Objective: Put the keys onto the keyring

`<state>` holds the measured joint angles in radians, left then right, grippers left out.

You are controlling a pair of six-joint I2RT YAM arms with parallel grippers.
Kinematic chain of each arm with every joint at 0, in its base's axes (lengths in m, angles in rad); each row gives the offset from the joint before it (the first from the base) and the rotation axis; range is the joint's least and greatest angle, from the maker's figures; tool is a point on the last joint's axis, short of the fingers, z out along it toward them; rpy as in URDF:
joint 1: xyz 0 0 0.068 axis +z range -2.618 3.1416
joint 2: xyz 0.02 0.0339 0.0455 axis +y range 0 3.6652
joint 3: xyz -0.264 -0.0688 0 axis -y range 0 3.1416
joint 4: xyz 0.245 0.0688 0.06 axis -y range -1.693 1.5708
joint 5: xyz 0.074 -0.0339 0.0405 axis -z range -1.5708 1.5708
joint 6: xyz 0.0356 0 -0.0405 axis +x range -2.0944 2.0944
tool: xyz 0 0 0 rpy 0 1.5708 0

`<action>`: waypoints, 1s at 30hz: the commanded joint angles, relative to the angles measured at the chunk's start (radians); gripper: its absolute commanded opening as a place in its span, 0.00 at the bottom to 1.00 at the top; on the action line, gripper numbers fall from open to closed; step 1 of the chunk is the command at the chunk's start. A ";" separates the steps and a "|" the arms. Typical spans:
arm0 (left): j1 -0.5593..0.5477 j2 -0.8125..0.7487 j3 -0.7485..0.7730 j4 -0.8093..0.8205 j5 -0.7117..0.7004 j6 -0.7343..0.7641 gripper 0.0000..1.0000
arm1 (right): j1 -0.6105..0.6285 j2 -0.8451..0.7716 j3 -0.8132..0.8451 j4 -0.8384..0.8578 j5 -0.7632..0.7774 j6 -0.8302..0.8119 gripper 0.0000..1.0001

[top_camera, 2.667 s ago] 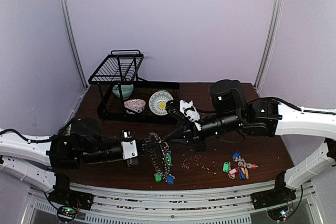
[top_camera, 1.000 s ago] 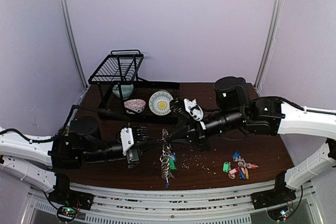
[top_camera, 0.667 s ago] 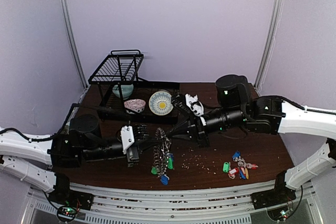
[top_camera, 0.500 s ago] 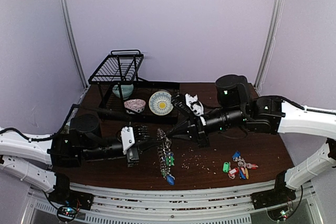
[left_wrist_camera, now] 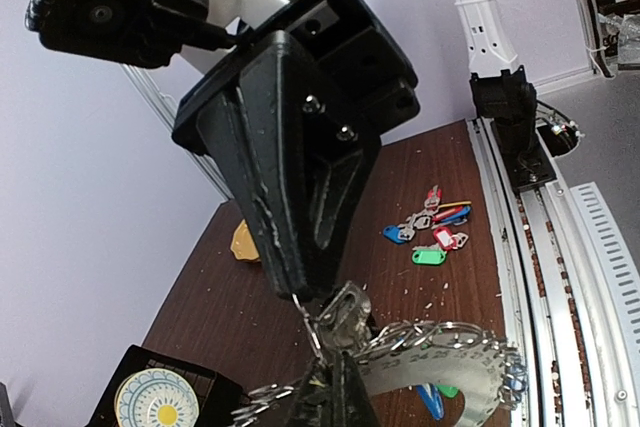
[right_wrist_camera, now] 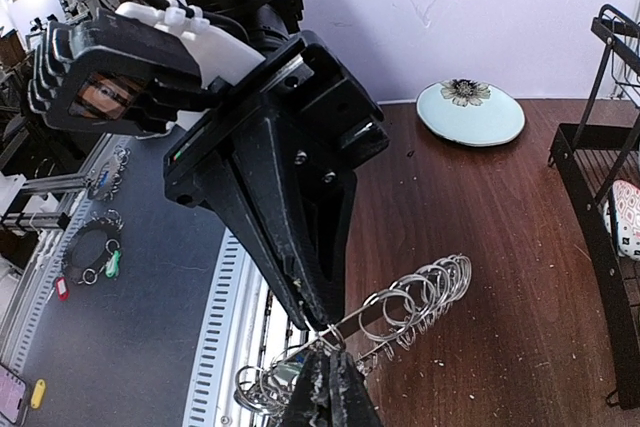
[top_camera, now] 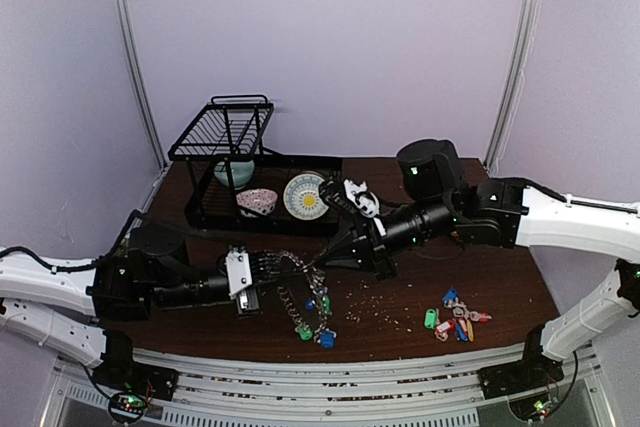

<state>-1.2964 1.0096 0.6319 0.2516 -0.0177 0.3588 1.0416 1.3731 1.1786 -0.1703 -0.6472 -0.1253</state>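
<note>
Above the near middle of the table (top_camera: 500, 297), the overhead view showed the left gripper (top_camera: 268, 267) and right gripper (top_camera: 318, 269) tip to tip. Both were closed, and the keyring (top_camera: 300, 299) dangled between them, probably steadied for threading. From the left wrist, its own jaws clamped the keyring's rim while the right gripper apparently pinched a thin wire ring just above. From the right wrist, small silver rings (right_wrist_camera: 420, 297) fanned rightward from the meeting tips.

No readable text, label, brand or number anywhere
</note>
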 commanded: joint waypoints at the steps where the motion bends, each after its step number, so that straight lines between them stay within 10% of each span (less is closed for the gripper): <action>1: -0.014 -0.058 -0.005 0.135 0.076 0.032 0.00 | -0.043 0.012 0.006 -0.052 0.025 0.002 0.00; 18: -0.014 -0.045 -0.008 0.160 -0.018 -0.021 0.00 | -0.056 0.017 -0.003 -0.070 0.018 0.013 0.00; 30: -0.007 -0.087 -0.175 0.624 0.064 -0.348 0.00 | -0.084 0.059 -0.312 0.048 0.171 0.393 0.00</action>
<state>-1.3060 0.9310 0.4603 0.6163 -0.0235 0.1329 0.9562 1.4025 0.9611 -0.2031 -0.4816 0.0807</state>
